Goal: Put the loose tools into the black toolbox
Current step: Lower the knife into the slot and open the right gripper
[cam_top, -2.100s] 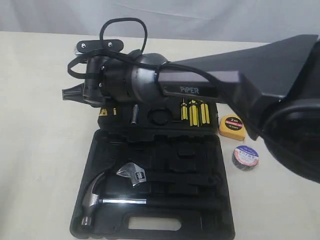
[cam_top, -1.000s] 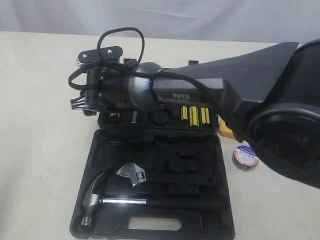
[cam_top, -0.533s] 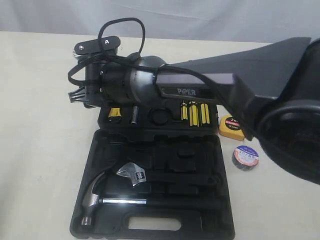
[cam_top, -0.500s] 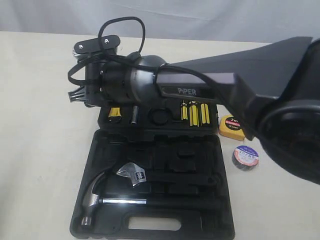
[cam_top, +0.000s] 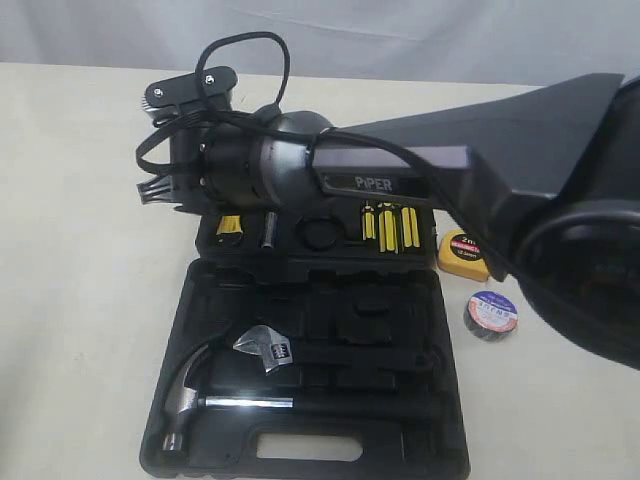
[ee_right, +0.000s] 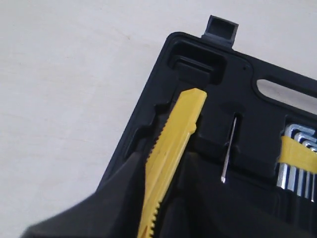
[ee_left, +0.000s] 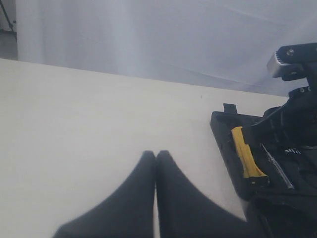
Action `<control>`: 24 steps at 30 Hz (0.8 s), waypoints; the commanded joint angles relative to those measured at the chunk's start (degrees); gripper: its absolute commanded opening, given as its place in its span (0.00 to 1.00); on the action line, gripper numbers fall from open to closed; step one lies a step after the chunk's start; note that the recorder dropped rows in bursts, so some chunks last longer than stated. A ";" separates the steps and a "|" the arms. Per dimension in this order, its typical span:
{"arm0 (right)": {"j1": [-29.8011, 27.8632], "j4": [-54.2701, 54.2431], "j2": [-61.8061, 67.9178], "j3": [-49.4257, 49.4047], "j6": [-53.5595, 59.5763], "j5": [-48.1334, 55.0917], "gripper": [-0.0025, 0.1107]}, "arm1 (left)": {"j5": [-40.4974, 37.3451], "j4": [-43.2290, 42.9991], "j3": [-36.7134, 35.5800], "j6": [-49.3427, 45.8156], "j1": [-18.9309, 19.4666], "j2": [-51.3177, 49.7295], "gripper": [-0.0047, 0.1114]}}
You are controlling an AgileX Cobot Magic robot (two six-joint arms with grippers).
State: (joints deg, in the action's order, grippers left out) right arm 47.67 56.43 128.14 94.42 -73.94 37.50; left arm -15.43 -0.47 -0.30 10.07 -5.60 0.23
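The black toolbox (cam_top: 310,452) lies open on the table, and its far half shows in the right wrist view (ee_right: 159,64). The yellow-black utility knife (ee_right: 176,124) lies along the left edge of that far half (cam_top: 228,228) (ee_left: 244,153). My right gripper (ee_right: 161,166) (cam_top: 150,190) is closing on the knife. The yellow tape measure (cam_top: 463,253) and the dark tape roll (cam_top: 491,314) sit on the table to the right of the box. My left gripper (ee_left: 156,154) is shut and empty over bare table left of the box.
The near half holds a silver claw hammer (cam_top: 200,395) and an adjustable wrench (cam_top: 265,348). Yellow-black screwdrivers (cam_top: 388,225) and a set of hex keys (ee_right: 297,158) sit in the far half. The right arm (cam_top: 480,165) stretches across above the far half of the box.
The right arm dipped over the box's far left corner a second ago and has risen slightly since. Its jaws have closed in slightly on the knife.
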 commanded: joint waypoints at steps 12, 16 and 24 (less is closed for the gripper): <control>-2.06 7.31 6.89 0.12 3.10 -2.90 0.02 | -0.18 0.47 0.30 -0.02 -0.33 -0.23 0.04; -3.50 5.97 7.33 0.12 3.10 -5.67 0.02 | -0.18 0.47 0.30 -0.02 -0.33 -0.23 0.04; -2.95 9.41 6.54 0.12 3.31 -6.78 0.02 | -0.18 0.47 0.30 -0.02 -0.33 -0.23 0.04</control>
State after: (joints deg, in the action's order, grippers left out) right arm 44.46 64.23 135.21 94.42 -70.89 31.98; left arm -15.43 -0.47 -0.30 10.07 -5.60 0.23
